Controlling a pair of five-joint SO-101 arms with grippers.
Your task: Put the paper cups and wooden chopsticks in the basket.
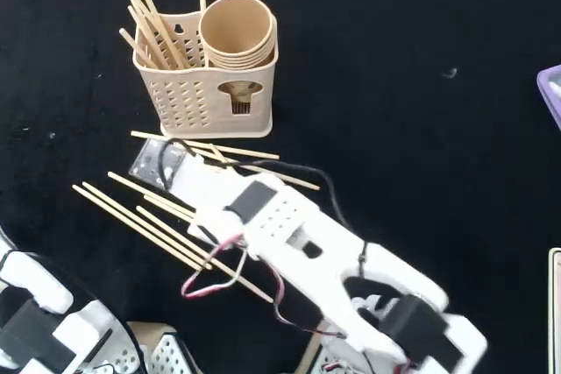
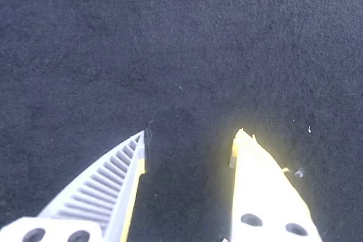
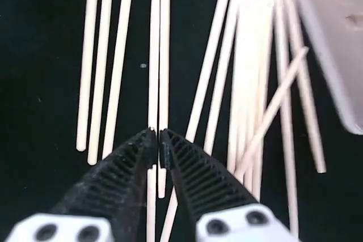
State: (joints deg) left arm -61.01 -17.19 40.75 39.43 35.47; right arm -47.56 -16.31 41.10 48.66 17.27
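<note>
A cream perforated plastic basket (image 1: 206,98) stood near the counter's far edge, left of its middle. A stack of tan paper cups (image 1: 237,28) already sat in one compartment and several pale wooden chopsticks (image 1: 153,28) leaned upright in the other, so that part of the job looked finished. The remaining loose wooden chopsticks (image 1: 140,216) lay scattered flat on the black counter (image 1: 421,129) between the basket and the near edge, some just beside the basket's foot.

The right arm stretched from the near edge toward this scatter, probably to collect the next stick. Its black-fingered right hand (image 3: 157,137) was narrow, the tips almost touching, directly above two sticks lying side by side. Neither was actually pinched, since both lay with the others on the cloth.

The left hand (image 2: 190,145) hung parted over bare counter, holding nothing, apparently parked out of the way.
</note>
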